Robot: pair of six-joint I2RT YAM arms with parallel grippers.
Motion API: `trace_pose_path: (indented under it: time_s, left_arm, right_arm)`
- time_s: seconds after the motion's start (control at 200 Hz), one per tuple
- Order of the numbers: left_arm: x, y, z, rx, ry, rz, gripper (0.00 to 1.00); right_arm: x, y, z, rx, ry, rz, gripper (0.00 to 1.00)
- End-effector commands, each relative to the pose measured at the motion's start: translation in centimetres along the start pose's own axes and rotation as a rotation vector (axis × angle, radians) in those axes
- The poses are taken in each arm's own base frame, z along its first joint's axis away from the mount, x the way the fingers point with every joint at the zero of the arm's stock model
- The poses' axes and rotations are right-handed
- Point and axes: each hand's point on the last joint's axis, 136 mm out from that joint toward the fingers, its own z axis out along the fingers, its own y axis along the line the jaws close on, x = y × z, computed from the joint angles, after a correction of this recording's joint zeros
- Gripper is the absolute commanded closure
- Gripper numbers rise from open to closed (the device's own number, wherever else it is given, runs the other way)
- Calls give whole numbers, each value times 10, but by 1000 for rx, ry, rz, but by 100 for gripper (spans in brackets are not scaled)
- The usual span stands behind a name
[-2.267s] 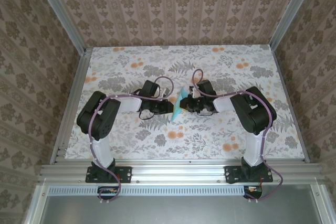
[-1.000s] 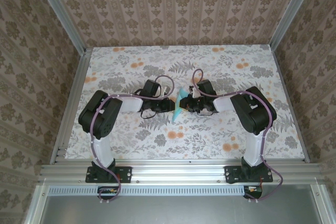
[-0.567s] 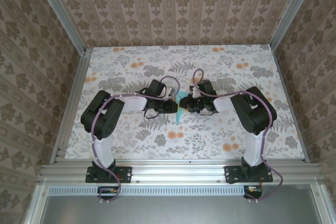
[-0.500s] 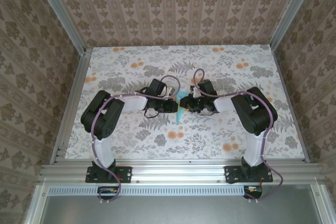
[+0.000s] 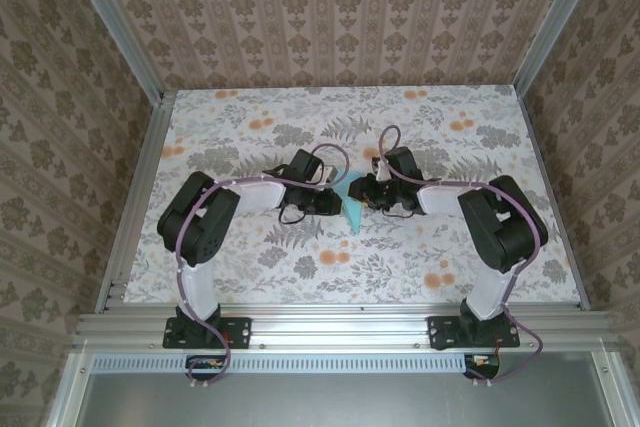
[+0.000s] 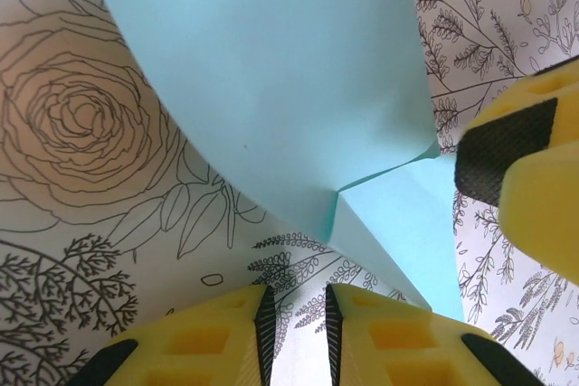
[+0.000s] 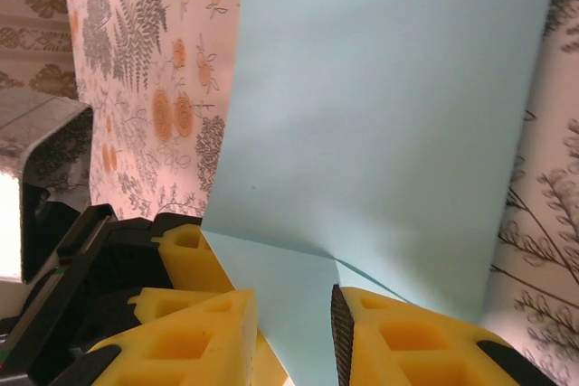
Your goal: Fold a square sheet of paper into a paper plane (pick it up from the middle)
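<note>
Top external view: the square sheet of paper is seen near the middle of the floral surface, between the two arms, which are reached inward toward each other. The left claw is placed just beside the sheet's left edge and the right claw just beside its right edge. The sheet is shown as a turquoise wedge narrowing toward the near side.

From the left wrist, the sheet is seen bent rather than flat: a broad curved panel is joined to a smaller flap at a sharp kink. The left claw's yellow fingers are held a narrow slit apart, and printed surface is seen through that slit, so the paper is not pinched there. One yellow finger of the right claw is seen at the right edge, close to the flap.

From the right wrist, the right claw's fingers are spread with a clear gap. The sheet's lower flap is seen running through that gap, unsqueezed. Whether the sheet is touched by either claw cannot be told.
</note>
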Motion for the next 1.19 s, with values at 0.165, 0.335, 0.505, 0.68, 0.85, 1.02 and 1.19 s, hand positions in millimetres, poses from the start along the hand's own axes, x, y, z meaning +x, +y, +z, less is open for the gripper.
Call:
trace_pose_path:
  time_s: [0.165,0.335,0.505,0.68,0.85,1.02,1.19]
  left_arm:
    - [15,6,12,-34,64,3,75]
    - [12,4,10,-31,53,6,75]
    - [4,-2,7,-7,16,-1,75]
    - [-7,-14,-2,41,-58,-16,73]
    - [-18,-21,-14,77,-145,-22,70]
    - [-20,-21,-25,100,-200,-37,66]
    - [-18,-24,-32,132,-244,-43,65]
  right_arm:
    - [18,-20,-8,129,37,12,70]
    - [20,-36,-7,210,42,10,77]
    - [23,-46,1,242,68,14,84]
    - [28,-46,14,234,97,20,87]
    - [30,-41,19,220,103,34,87]
    - [32,-43,22,252,111,58,86]
    - [34,-51,24,297,117,101,83]
